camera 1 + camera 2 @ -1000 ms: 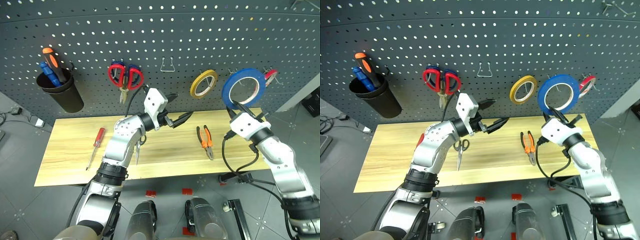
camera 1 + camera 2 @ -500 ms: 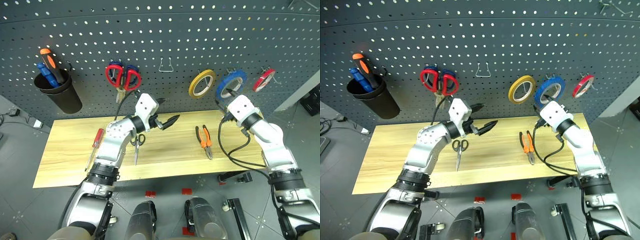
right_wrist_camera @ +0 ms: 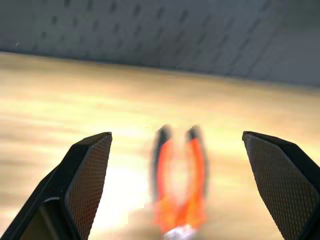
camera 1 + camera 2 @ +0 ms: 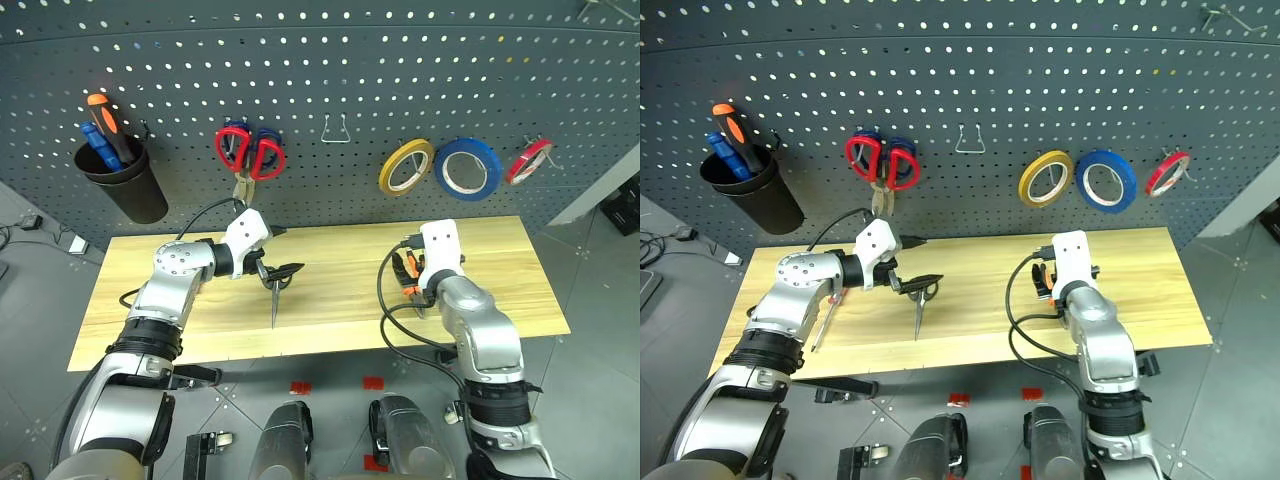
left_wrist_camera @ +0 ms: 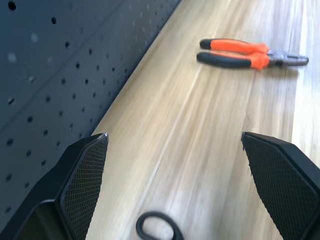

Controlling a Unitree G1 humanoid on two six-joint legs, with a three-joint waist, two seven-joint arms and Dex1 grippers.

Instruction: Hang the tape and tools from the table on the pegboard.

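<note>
Both grippers wide open: left gripper (image 4: pixel 283 274) over the scissors (image 4: pixel 275 297), right gripper (image 3: pixel 175 145) over the pliers (image 3: pixel 179 187). Blue tape (image 4: pixel 467 168) hangs on the pegboard (image 4: pixel 400 70) at 1 o'clock. No readable writing anywhere.

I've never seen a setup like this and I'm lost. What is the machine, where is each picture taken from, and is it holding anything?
It is a two-armed humanoid robot. Two pictures come from its head, looking down at a table before a pegboard. The other two come from wrist cameras, looking along each gripper's black fingers. On the table lie pliers, small scissors and a red screwdriver. The blue tape hangs on the board. The left gripper is over the scissors, the right gripper over the pliers. Both are open, holding nothing.
</note>
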